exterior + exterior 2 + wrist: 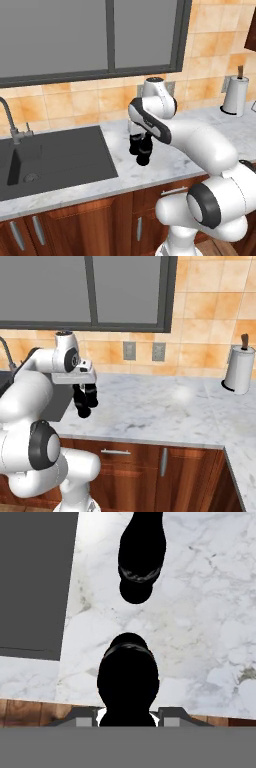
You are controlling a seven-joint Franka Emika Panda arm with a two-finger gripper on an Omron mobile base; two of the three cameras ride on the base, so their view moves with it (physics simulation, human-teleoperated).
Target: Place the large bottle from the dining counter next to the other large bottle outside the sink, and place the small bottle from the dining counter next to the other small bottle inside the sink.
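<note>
- On the marble counter (165, 167) just right of the sink (60, 155), the large bottle (128, 682) sits between the gripper's (128, 722) fingers; hand view looks down its length, black, filling the lower centre.
- Jaws clenched on the large bottle, one finger (86, 718) at each side of its body.
- In the left base view the bottle (143, 150) hangs below the hand, its lower end at the counter surface; can't tell if it touches or is just above.
- Right base view: same bottle (84, 401) under the gripper (85, 390), near the counter's front edge, beside the sink's right rim.
- The other large bottle (141, 557) stands on the marble beyond the held one, near but apart, dark with a ring near its base.
- In the left base view a second dark shape (135, 141) stands just behind and left of the held one, partly hidden by the arm.
- Faucet (10, 120) at the sink's back left.
- Paper towel roll (235, 95) on a holder far right on the counter, well apart.
- Tiled orange wall (210, 306) and window (90, 35) behind; reddish wood cabinets (150, 466) below.
</note>
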